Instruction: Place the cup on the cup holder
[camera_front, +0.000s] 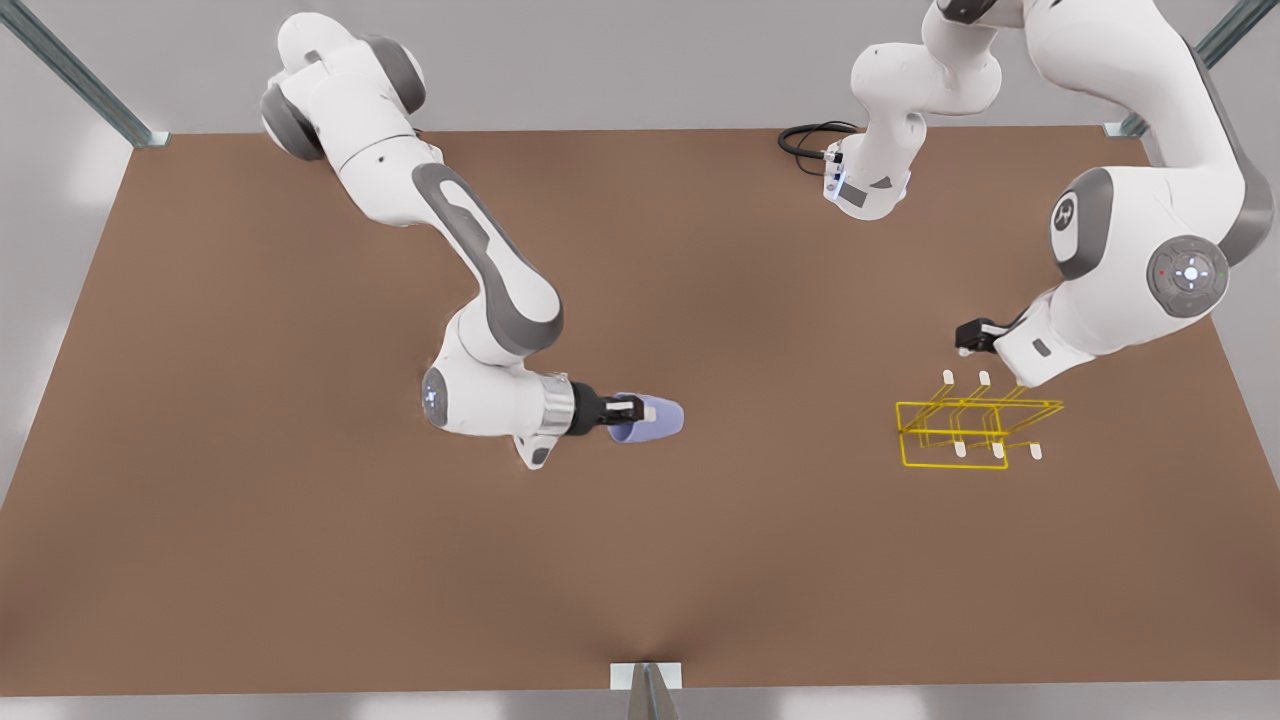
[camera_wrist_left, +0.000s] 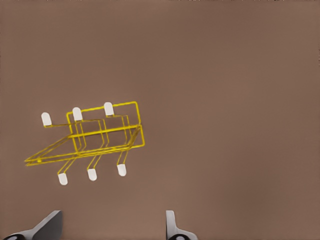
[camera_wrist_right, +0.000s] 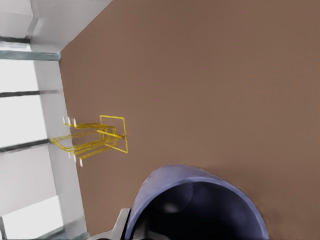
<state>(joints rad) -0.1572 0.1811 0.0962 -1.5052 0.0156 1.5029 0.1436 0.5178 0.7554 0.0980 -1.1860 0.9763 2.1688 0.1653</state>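
the right tool (camera_front: 628, 408) is gripping the cup (camera_front: 655, 418) by its rim; smooth and light, it's probably slippery. the left tool (camera_front: 966, 338) is hovering near the cup holder (camera_front: 975, 425), fingers spread wide.

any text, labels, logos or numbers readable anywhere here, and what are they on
No readable words or numbers anywhere.
A small white logo mark sits on the grey joint cap of the arm at the front view's right; it spells nothing legible.
The cup, in the right gripper, is plain.
The cup holder, the table and the open left gripper carry no markings.
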